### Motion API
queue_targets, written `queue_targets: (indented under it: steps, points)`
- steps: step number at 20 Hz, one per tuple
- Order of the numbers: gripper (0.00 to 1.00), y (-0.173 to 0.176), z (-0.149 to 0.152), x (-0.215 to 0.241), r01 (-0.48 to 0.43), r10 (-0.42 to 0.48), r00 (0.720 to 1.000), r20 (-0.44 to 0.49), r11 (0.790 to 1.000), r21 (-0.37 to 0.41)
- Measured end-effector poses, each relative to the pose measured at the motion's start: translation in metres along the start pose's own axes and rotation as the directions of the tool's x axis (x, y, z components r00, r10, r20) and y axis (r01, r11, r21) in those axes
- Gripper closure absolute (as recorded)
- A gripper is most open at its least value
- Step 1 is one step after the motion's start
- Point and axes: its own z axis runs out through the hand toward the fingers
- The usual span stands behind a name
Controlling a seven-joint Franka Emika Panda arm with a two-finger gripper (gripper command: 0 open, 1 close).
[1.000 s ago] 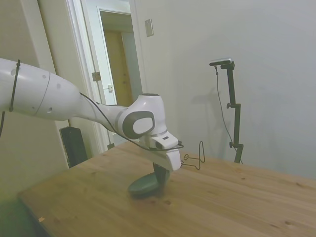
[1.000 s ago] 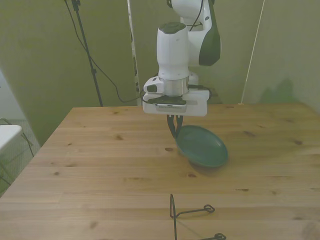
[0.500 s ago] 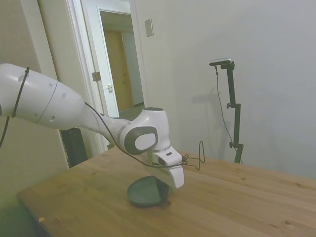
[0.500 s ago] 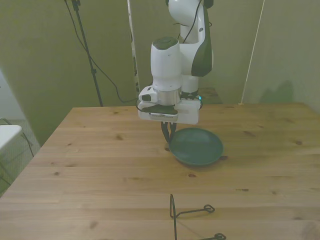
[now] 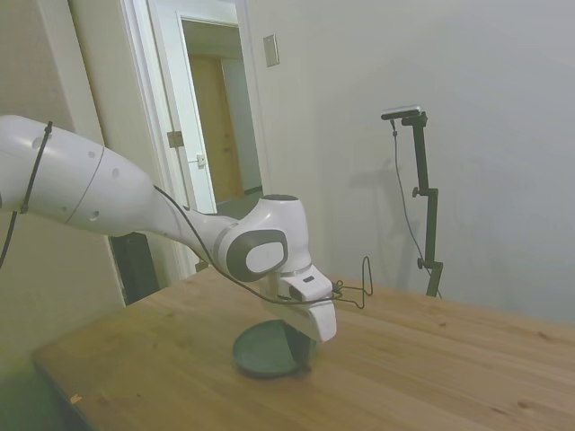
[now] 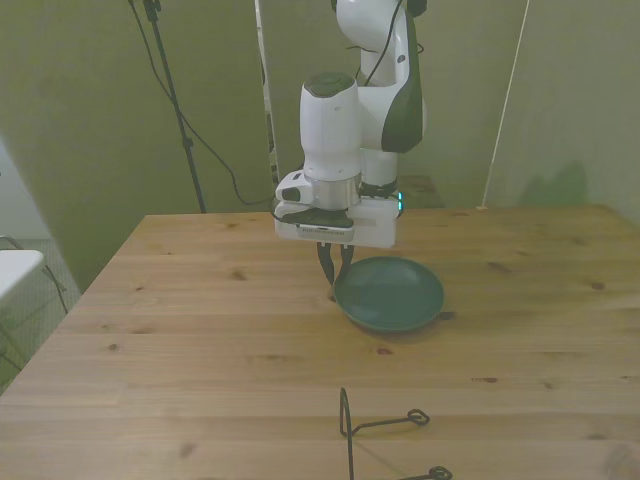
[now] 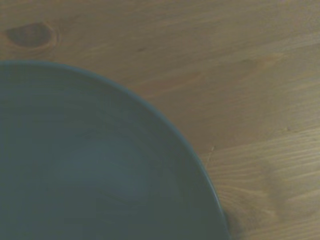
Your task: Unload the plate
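The plate point(image 6: 389, 294) lies flat on the counter point(image 6: 200, 330), near its middle. The hand point(image 6: 335, 278) stands over the plate's rim on the front view's left, fingers narrow and pinching that rim. A wire stand point(image 6: 385, 435) sits at the near edge.

We count one small round dark grey-green plate point(image 6: 390, 293) with a shallow rim, one thin black wire stand point(image 6: 372, 432), and one wooden table point(image 6: 200, 340) made of pale knotty planks. One white robot arm point(image 6: 345, 110) reaches in, carrying one two-finger gripper point(image 6: 335, 268). In the side view we also count one open doorway point(image 5: 214, 126) and one small wall plate point(image 5: 270, 50).
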Motion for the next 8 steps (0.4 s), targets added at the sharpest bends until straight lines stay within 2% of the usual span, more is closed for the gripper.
queue_targets:
  steps: [4, 8]
  points:
    - [0.00, -0.002, -0.021, 0.002, 0.001, 0.000, 1.000, -0.023, 1.000, 0.029]
    - [0.00, -0.005, -0.086, -0.001, 0.010, -0.006, 0.999, -0.051, 0.997, 0.078]
